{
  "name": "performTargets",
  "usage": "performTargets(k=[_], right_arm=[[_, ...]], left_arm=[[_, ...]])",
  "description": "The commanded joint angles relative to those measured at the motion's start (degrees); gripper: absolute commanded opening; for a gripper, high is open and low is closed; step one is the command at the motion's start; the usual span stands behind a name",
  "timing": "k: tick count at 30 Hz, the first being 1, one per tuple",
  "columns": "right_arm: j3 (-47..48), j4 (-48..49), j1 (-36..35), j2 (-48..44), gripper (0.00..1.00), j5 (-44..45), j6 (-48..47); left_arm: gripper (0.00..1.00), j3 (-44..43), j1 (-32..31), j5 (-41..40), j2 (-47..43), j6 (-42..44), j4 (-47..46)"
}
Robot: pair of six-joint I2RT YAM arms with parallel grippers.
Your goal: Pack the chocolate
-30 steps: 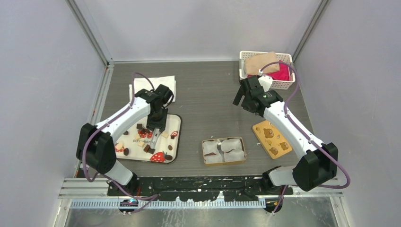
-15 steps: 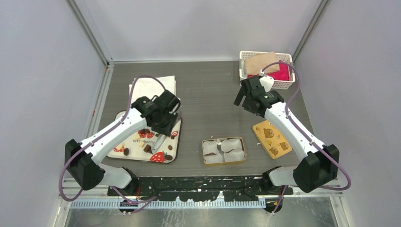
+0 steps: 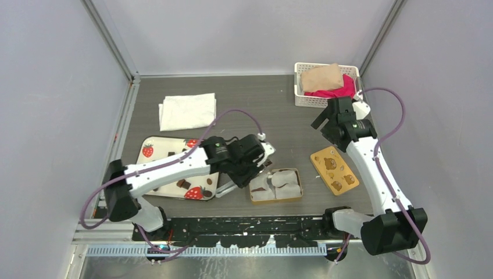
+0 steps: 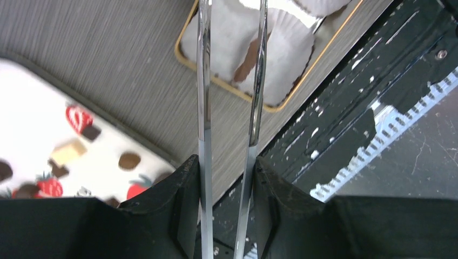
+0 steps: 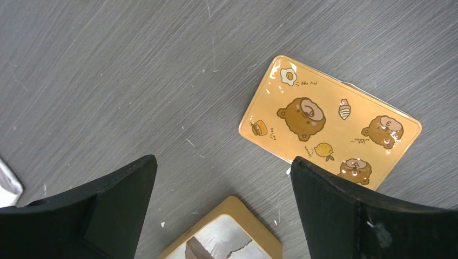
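Observation:
Several dark brown and cream chocolates [image 3: 183, 183] lie on a white strawberry-print tray [image 3: 160, 148]; they also show in the left wrist view [image 4: 128, 160]. A gold tin [image 3: 277, 200] with white paper cups stands at front centre, and a brown piece [image 4: 246, 60] lies in one cup. My left gripper [image 3: 250, 168] is shut on metal tweezers [image 4: 202, 97] that reach to the tin's back-left corner; their tips hold a brown chocolate. My right gripper [image 3: 325, 119] is open and empty, above the table behind the golden-yellow bear lid [image 3: 333, 170].
A folded white cloth [image 3: 187, 110] lies at back left. A white basket [image 3: 306, 100] with tan and pink cloths stands at back right. The lid [image 5: 329, 121] and a tin corner [image 5: 237, 208] show in the right wrist view. The black front rail [image 4: 345, 135] runs close to the tin.
My left arm has swung right from the tray to the tin, carrying the tweezers. My right gripper has moved right, towards the basket.

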State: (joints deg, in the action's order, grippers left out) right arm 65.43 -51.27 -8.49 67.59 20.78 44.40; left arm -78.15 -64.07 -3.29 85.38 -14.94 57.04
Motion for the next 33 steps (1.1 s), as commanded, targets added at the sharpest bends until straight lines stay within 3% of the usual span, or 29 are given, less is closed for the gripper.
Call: performTargets(k=[1, 10, 24, 33], right_arm=[[2.2, -1.54, -0.04, -3.81, 0.99, -0.73, 0.85], [0.25, -3.99, -0.07, -8.08, 0.99, 0.41, 1.31], [-1.0, -4.33, -0.12, -8.41, 0.99, 0.17, 1.48], [-1.09, -3.6, -0.12, -7.96, 0.99, -0.12, 1.64]], left_arm=[[0.0, -4.97, -1.01, 2.43, 5.78, 5.44, -8.25], [0.0, -12.3, -1.24, 7.94, 15.84, 9.55, -7.27], [0.0, -13.29, -1.3, 9.18, 19.98, 9.98, -5.59], [0.31, -15.0, -1.25, 7.59, 21.23, 8.96, -4.92]])
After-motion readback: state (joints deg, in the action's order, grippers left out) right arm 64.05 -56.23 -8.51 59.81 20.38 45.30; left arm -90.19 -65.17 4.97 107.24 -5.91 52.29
